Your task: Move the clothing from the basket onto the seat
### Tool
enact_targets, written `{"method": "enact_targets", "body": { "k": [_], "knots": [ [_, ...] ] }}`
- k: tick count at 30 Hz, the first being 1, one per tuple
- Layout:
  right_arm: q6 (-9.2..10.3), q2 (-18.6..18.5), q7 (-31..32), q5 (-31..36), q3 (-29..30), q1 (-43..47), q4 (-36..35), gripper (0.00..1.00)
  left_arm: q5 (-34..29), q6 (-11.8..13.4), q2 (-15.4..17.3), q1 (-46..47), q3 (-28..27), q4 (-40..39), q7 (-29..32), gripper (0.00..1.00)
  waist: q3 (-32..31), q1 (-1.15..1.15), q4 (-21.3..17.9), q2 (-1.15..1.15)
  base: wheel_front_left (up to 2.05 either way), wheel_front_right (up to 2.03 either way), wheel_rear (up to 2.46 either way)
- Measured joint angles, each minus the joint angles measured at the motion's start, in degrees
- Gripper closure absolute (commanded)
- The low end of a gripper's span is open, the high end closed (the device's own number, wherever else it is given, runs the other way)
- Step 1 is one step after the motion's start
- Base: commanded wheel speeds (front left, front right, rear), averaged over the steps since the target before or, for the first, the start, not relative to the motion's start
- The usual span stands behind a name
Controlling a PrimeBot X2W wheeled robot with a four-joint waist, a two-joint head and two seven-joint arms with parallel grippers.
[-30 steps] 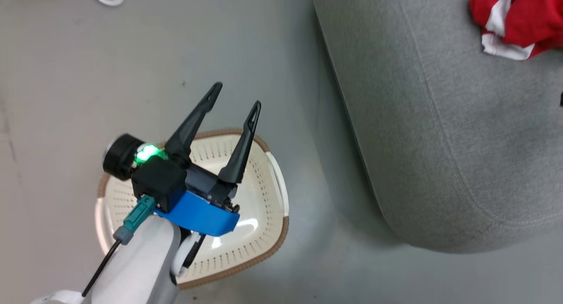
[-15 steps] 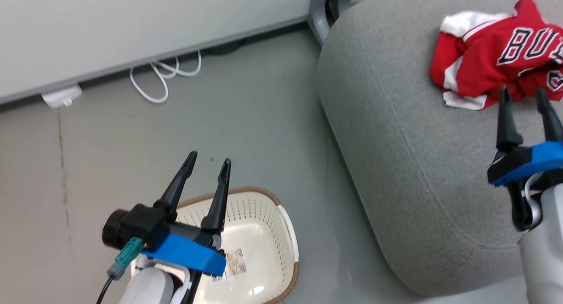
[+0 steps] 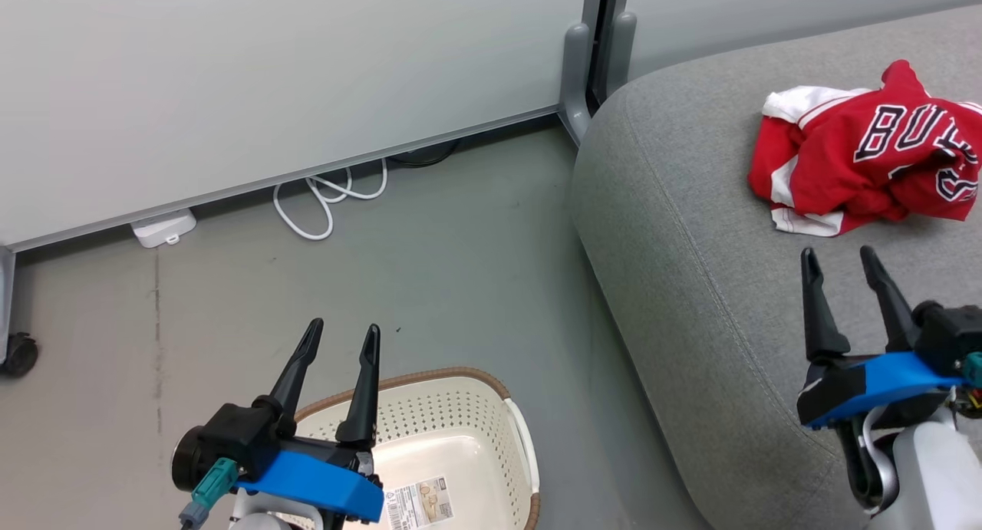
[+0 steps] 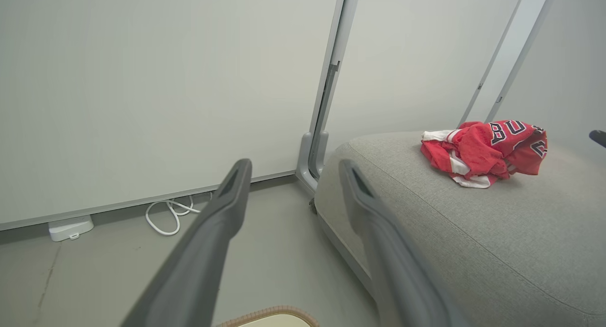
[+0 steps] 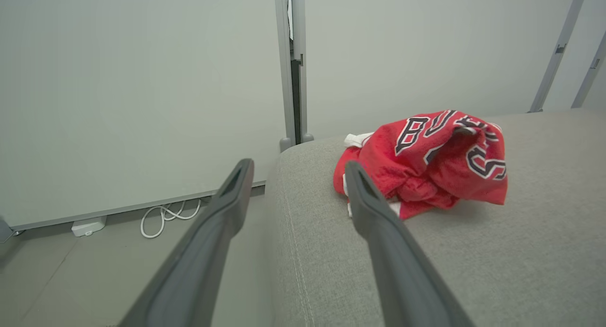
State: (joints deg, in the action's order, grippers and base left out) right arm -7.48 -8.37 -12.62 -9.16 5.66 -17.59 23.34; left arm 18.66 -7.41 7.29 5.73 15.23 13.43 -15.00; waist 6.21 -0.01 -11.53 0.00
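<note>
The red-and-white clothing (image 3: pixel 863 162) lies crumpled on the grey seat (image 3: pixel 690 231), dark lettering showing on the jersey. The wrist views show the clothing (image 4: pixel 483 149) (image 5: pixel 426 161) resting on the seat (image 4: pixel 497 242) (image 5: pixel 497 260) too. The cream basket (image 3: pixel 449 430) stands on the floor at the bottom, with a paper label on its bare bottom. My left gripper (image 3: pixel 343 332) hovers open above the basket's far rim, holding nothing. Open and holding nothing as well, my right gripper (image 3: pixel 838 252) hangs over the seat, a short way in front of the clothing.
A pale partition wall (image 3: pixel 268 77) with a grey post (image 3: pixel 594 51) runs behind. A white cable (image 3: pixel 330 196) and a small white box (image 3: pixel 163 228) lie on the grey floor by the wall. A caster wheel (image 3: pixel 17 353) sits at the far left.
The head camera has tilted up, bringing the wall and more of the seat into view. The right gripper has come into view over the seat. Both grippers stay open.
</note>
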Motion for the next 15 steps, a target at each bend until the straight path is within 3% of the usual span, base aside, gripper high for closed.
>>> {"method": "enact_targets", "body": {
  "k": [15],
  "knots": [
    [0.00,4.4,1.2,2.7,1.4,9.1,-9.7,0.00,0.1,0.0,-0.6,-0.2,-2.1,2.4,0.0,0.00,-1.1,0.01,5.1,0.00,0.00,0.00,0.00]
  ]
}}
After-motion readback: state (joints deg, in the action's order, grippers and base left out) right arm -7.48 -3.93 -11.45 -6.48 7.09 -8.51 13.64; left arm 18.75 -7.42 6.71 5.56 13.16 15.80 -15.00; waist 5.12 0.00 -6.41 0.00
